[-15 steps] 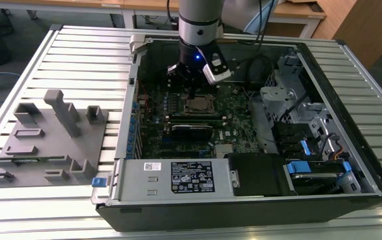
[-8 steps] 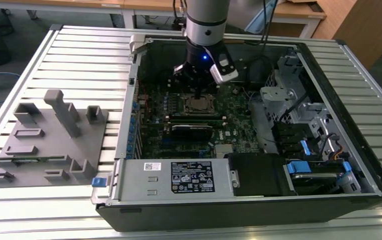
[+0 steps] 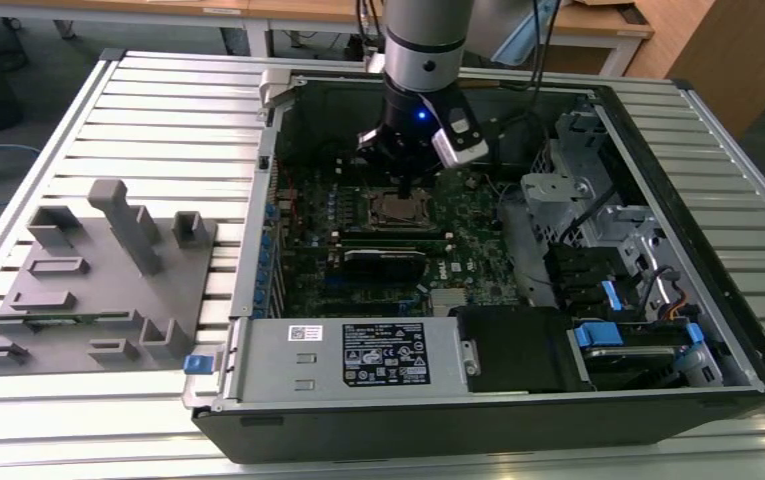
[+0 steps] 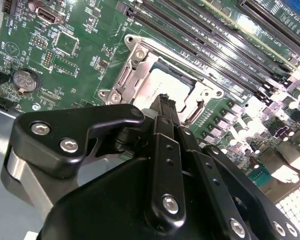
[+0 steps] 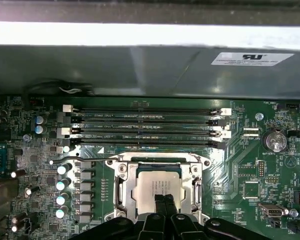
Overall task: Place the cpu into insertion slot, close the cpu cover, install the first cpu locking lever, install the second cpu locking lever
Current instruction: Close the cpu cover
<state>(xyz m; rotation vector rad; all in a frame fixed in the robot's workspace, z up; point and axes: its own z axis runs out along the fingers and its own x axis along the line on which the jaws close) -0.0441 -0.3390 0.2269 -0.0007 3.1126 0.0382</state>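
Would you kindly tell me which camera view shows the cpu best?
The first wrist view: the cpu faces the camera almost squarely, with the end effector covering one edge. The second wrist view shows it at a slant, partly behind the end effector. In the exterior view it is a small square beneath the end effector.

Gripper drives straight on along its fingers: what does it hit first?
Most likely the top of the cpu, framed by the cpu cover; the gripper points right at it. Gap unclear.

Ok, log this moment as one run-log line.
gripper: jaws shut, tips over cpu | cpu: seated | cpu cover: down, framing cpu
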